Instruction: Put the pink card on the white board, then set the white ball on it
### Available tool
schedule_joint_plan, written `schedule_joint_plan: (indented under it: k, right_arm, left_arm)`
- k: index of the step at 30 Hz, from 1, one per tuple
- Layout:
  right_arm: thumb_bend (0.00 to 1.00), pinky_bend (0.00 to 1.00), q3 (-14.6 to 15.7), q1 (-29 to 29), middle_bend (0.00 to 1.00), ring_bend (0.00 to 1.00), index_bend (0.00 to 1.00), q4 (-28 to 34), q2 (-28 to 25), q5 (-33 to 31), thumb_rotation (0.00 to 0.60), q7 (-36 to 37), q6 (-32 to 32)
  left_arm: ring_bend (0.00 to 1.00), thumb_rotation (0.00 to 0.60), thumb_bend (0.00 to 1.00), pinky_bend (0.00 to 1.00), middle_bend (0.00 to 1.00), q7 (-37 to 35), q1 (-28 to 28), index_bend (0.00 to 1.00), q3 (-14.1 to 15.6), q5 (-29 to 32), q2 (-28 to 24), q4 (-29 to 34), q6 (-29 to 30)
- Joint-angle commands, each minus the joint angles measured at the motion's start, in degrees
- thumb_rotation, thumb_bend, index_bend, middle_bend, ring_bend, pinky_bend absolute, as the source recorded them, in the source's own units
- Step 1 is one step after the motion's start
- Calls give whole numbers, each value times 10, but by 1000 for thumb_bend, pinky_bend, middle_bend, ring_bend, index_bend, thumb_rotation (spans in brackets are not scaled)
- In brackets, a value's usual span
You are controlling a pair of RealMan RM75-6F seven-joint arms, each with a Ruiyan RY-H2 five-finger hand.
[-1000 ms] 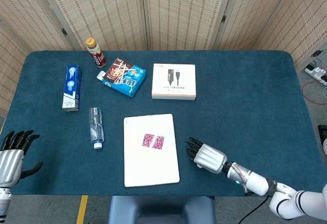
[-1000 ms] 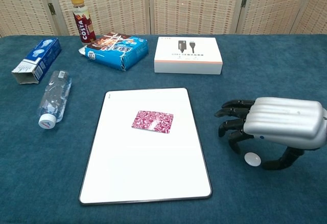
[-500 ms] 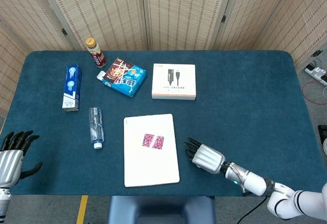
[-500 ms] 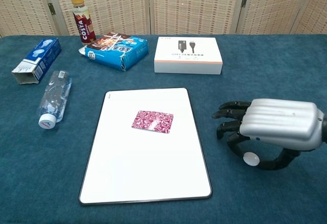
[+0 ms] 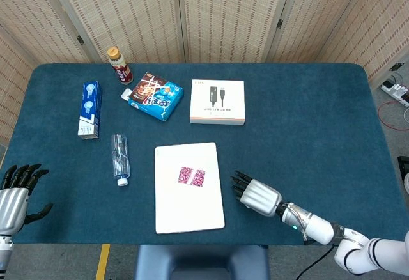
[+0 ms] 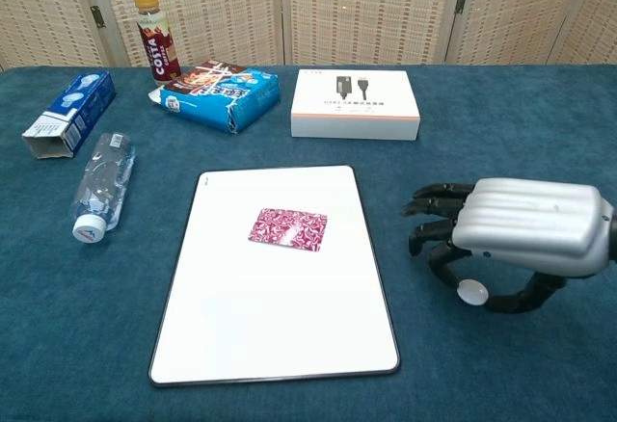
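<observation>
The right hand [image 6: 525,234] curls its dark fingers [image 6: 436,224] over the small white ball [image 6: 471,291], pinched against the thumb. Beyond the fingertips, the patterned pink card [image 6: 288,227] lies on the flat white board [image 6: 231,335]. The left hand [image 5: 14,197] hangs open, empty.

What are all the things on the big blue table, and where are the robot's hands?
White board: 1, white, front middle of the table.
Pink card: 1, pink patterned, lying on the white board.
White ball: 1, white, right of the board, under the right hand.
Cable box: 1, white, behind the board.
Snack box: 1, blue, back left.
Drink bottle: 1, brown with a yellow cap, standing back left.
Carton: 1, blue and white, lying far left.
Water bottle: 1, clear, lying left of the board.
Table: 1, dark blue.
Left hand: silver and black, front left edge, holding nothing.
Right hand: silver and black, over the white ball.
</observation>
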State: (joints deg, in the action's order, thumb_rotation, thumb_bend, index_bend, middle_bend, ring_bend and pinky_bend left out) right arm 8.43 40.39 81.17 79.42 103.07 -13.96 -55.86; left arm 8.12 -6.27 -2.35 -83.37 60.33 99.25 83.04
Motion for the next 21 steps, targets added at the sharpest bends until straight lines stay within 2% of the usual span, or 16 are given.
schedule_joint_plan:
  k: [1, 5, 12, 21]
  right_arm:
    - [378, 0, -15, 5, 268, 43, 509, 11, -7, -2, 600, -4, -9]
    - [378, 0, -48, 27, 268, 43, 509, 26, -8, -16, 600, -6, 5]
    - [378, 0, -109, 87, 267, 42, 510, 14, 25, -58, 600, -27, 73]
    - [378, 0, -150, 148, 259, 39, 510, -33, 92, -108, 600, -59, 146]
  left_arm:
    - [127, 600, 261, 0, 161, 0, 0, 240, 0, 0, 0, 0, 0]
    - [127, 600, 261, 0, 161, 0, -2, 240, -2, -1, 0, 0, -1]
    - [127, 600, 261, 0, 161, -2, -2, 240, -2, -3, -2, 0, 1]
    - [128, 600, 261, 0, 161, -9, 1, 240, 0, 3, -2, -8, -1]
